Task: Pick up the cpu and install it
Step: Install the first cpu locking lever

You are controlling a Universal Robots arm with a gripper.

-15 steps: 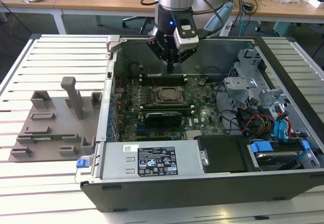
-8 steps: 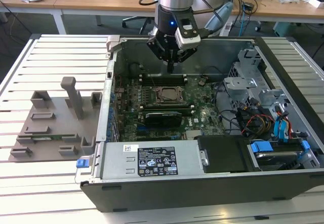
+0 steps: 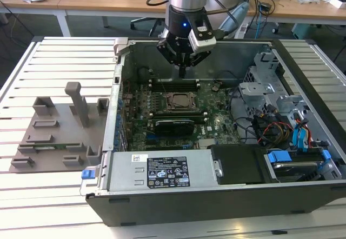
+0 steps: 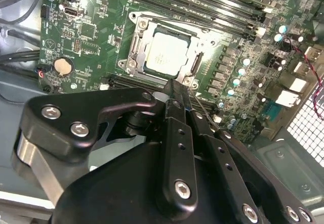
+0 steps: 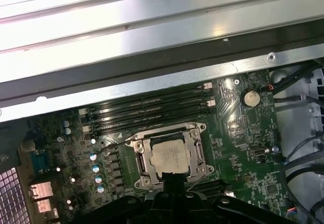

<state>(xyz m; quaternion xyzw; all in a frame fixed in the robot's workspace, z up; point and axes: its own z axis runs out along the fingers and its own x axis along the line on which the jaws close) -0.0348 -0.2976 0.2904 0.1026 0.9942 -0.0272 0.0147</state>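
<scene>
A grey holder plate (image 3: pixel 59 133) with upright posts sits on the slatted bench (image 3: pixel 54 60) at the exterior view's left, beside the open computer case (image 3: pixel 216 196).

Inside the case, the cpu (image 4: pixel 164 54) lies within the socket frame (image 4: pixel 132 46) on the green motherboard (image 4: pixel 81 26). Its silvery top faces up, and in both wrist views it looks flat and square to the frame.

The robot's pincer (image 3: pixel 183 70) hangs over the board just behind the socket, above the memory slots (image 3: pixel 173 82). Its fingers are drawn together to a point, with nothing between them.

The chip appears to be already placed, so the work at this stage is one of checking and clearance. Done well, that means no corner of the chip rides up on the frame's edge, and the closed fingertips keep off the chip's top. Any arm travel should run straight up and down, not sideways across the socket. A thin wire lever (image 4: pixel 202 107) runs close by the fingertips in the second wrist view, and it could snag if they were dragged across it.

To the exterior view's right, the drive bay (image 3: pixel 292 125) with blue cables stands well apart from the arm.
</scene>
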